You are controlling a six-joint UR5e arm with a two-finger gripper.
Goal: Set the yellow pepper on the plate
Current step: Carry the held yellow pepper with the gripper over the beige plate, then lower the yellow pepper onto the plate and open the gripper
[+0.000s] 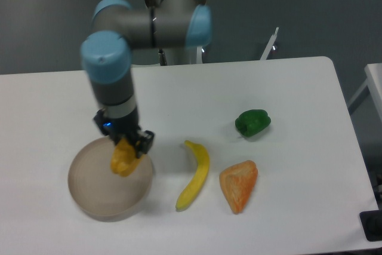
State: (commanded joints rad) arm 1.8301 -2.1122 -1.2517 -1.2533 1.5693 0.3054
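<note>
The yellow pepper (pixel 123 160) is small, yellow-orange and blocky. It hangs between the fingers of my gripper (pixel 126 147), which is shut on it. The pepper is over the right half of the plate (pixel 95 190), a round beige-tan dish at the front left of the table. I cannot tell whether the pepper touches the plate's surface. Its stem is hidden by the fingers.
A yellow banana (pixel 196 175) lies right of the plate. An orange wedge-shaped piece (pixel 239 186) lies right of the banana. A green pepper (pixel 252 122) sits further back right. The table's right edge (pixel 352 141) runs beyond them.
</note>
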